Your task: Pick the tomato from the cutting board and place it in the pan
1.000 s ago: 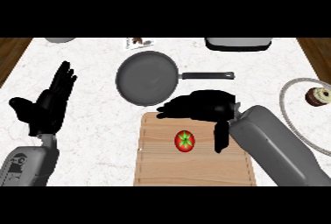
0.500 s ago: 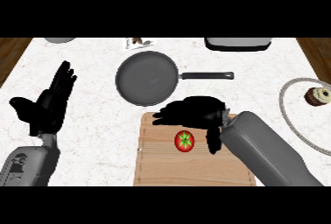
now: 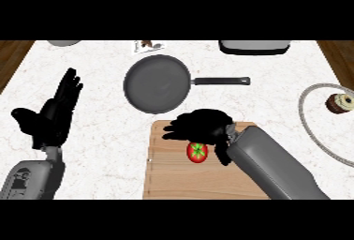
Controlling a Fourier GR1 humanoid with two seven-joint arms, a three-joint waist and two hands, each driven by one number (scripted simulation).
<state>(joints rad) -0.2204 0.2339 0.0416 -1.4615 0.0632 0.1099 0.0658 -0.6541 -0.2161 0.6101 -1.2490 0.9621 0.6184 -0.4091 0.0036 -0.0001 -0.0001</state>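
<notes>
A red tomato with a green stem top lies on the wooden cutting board, near its far edge. My right hand hovers over the tomato's far side, fingers spread towards the left and the thumb down at the tomato's right; the fingers are not curled round it. The dark grey pan sits just beyond the board, its black handle pointing right. My left hand rests open at the left, fingers up.
A plate with a chocolate cupcake lies at the right edge. A grey appliance, a small card and a bowl stand along the counter's far edge.
My right hand and forearm have moved left and nearer the tomato, now covering the board's far edge above it. The left hand has moved slightly nearer the bottom of the picture.
</notes>
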